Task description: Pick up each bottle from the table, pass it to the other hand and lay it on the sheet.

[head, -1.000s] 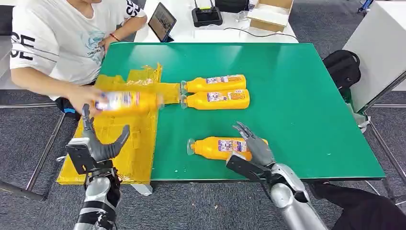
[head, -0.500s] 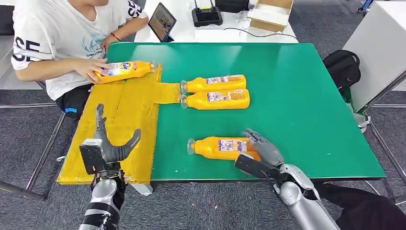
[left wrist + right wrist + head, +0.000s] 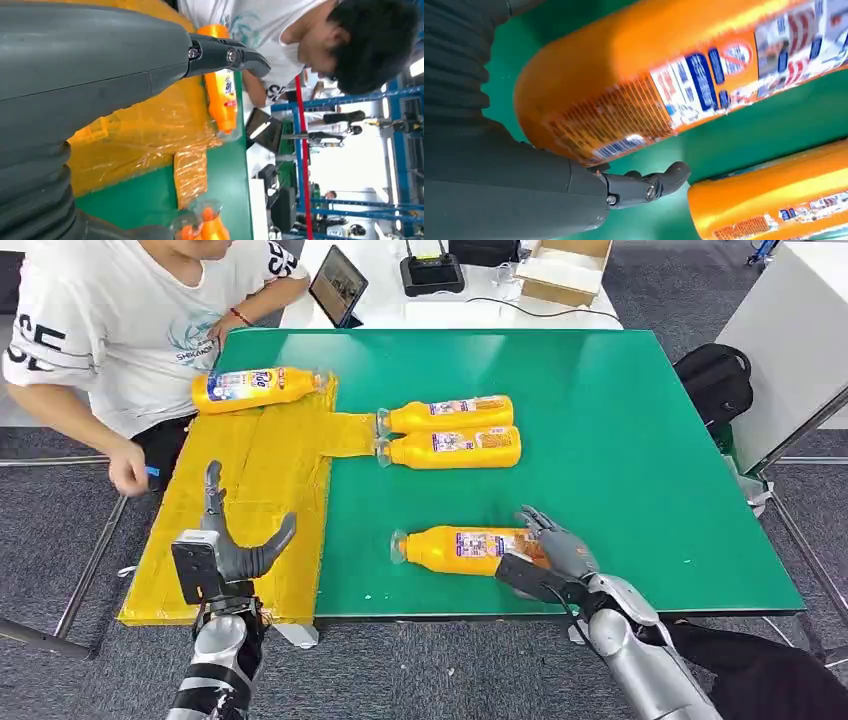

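Head view: right robot hand (image 3: 553, 552) is sitting at the base end of the nearest bottle (image 3: 462, 549), fingers straight over its far side and thumb open at its near side; no grasp yet, bottle is lying flat on the green counter (image 3: 620, 440), cap pointing toward 9 o'clock. Left robot hand (image 3: 232, 545) is hovering over the near part of the yellow sheet (image 3: 250, 480), fingers spread, holding nothing. Two more bottles (image 3: 447, 416) (image 3: 450, 447) are lying side by side at mid-counter, caps touching the sheet's flap. A fourth bottle (image 3: 255, 388) is lying on the sheet's far edge, at about 12 o'clock from the left robot hand; its label seems to read "Tide". A person (image 3: 130, 320) is sitting at the 10 o'clock corner.

Left wrist view: open finger is showing above the sheet (image 3: 145, 135); the far bottle (image 3: 222, 95) is lying beyond it.

Right wrist view: finger is stretched out on the far side of the nearest bottle (image 3: 649, 75); label print is too blurred to read.
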